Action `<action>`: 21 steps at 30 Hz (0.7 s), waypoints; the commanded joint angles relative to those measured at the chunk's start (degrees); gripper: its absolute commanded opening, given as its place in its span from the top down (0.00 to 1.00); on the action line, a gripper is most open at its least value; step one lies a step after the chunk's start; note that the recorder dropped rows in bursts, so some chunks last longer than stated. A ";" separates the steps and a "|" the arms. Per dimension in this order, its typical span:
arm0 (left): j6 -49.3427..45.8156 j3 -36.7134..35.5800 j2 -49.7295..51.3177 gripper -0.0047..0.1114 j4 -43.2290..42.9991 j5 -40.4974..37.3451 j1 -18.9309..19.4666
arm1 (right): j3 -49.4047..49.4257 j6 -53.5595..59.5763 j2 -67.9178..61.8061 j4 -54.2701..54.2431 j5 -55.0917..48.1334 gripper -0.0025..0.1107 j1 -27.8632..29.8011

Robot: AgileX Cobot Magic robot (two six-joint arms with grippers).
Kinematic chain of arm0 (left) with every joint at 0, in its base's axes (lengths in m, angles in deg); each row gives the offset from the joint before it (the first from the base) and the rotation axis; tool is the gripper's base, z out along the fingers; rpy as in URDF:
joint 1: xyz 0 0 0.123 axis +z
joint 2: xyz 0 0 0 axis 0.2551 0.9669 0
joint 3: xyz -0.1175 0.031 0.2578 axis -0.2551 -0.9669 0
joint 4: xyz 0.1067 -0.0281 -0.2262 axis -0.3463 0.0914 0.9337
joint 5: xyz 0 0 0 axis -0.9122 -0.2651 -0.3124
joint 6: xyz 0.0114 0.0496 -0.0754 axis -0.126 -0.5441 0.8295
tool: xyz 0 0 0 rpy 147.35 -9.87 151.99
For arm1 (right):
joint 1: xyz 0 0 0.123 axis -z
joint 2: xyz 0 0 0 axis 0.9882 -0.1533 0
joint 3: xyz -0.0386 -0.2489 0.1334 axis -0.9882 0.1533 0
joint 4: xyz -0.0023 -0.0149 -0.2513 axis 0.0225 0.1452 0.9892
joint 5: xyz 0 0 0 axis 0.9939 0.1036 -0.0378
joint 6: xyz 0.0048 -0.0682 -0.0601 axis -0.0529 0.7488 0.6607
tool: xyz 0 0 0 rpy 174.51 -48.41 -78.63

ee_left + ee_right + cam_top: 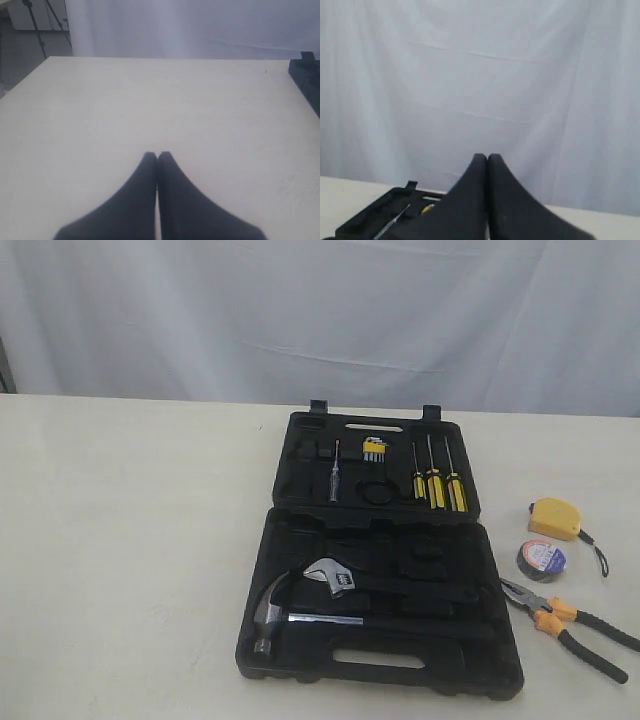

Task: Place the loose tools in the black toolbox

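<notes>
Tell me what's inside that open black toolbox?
In the toolbox, far half: three yellow-handled screwdrivers, yellow hex keys, a slim probe. Near half: steel hammer, adjustable wrench. Recesses beneath them are covered.

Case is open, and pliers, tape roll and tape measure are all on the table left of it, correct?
Not left. The pliers, tape roll and tape measure lie on the table to the right of the open toolbox, as the exterior view shows. The rest holds.

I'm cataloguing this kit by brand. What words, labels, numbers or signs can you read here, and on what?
No text can be read.
Blue-and-white label on the tape roll: print too blurred to read.
On the tape measure, pliers and black toolbox: no lettering shows.
</notes>
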 commanded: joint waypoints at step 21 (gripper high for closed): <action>0.12 -0.05 -0.07 0.96 0.00 0.51 -0.25 | -17.26 -18.71 -10.61 -6.66 -1.61 0.98 0.26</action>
